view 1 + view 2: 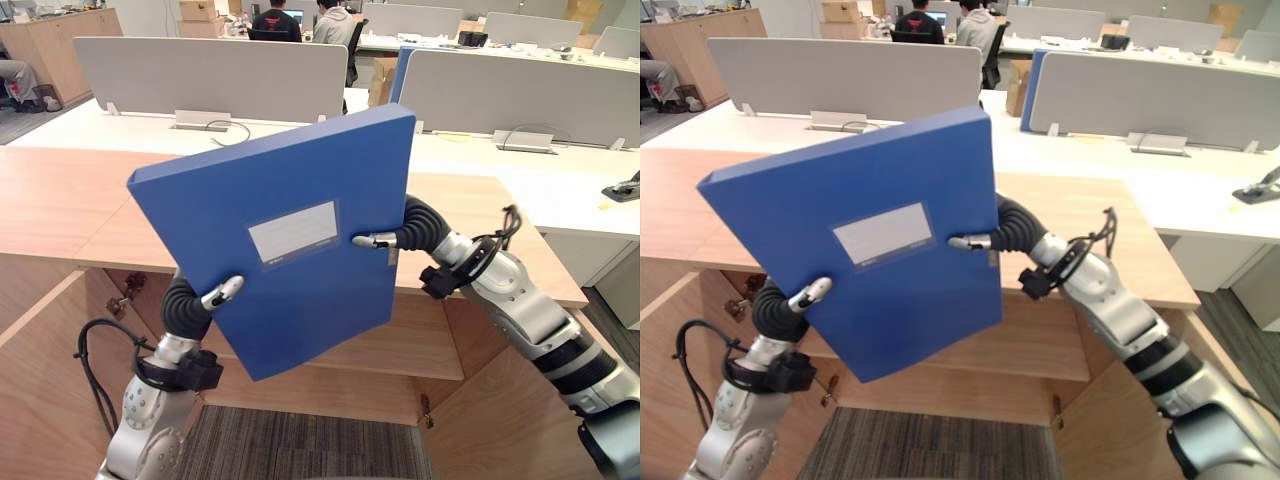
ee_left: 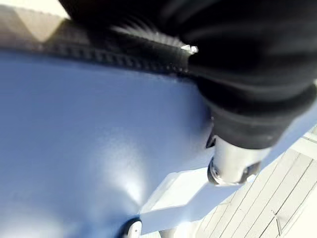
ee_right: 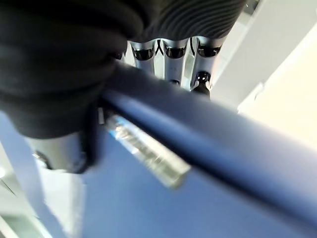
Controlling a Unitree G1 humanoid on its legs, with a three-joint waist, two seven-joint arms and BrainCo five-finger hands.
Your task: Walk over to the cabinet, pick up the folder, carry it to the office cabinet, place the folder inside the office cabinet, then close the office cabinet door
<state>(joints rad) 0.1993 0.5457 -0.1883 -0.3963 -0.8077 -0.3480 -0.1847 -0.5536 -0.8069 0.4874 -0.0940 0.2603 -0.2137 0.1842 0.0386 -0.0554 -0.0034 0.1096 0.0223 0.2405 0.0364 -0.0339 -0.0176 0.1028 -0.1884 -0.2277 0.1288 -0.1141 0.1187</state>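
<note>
Folder: a flat blue plastic box folder (image 1: 290,240) with a white label (image 1: 293,232) is held in the air, its face turned to the head camera.
Long axis: it appears to run side to side, rising toward the robot's right.
Left hand (image 1: 222,293): it is set at the folder's lower left edge, with the thumb clamped on the front face and the fingers hidden behind.
Right hand (image 1: 378,240): it is set at the right edge, with the thumb pressed on the front and the fingers lined up behind in the right wrist view.
Cabinet: the light wooden cabinet (image 1: 60,200) is seen with its left door (image 1: 40,380) swung wide.
Key relation: the opening lies below and beyond the folder, under the top board.
Next move, as judged: the folder would have to be lowered and levelled before being pushed in.
</note>
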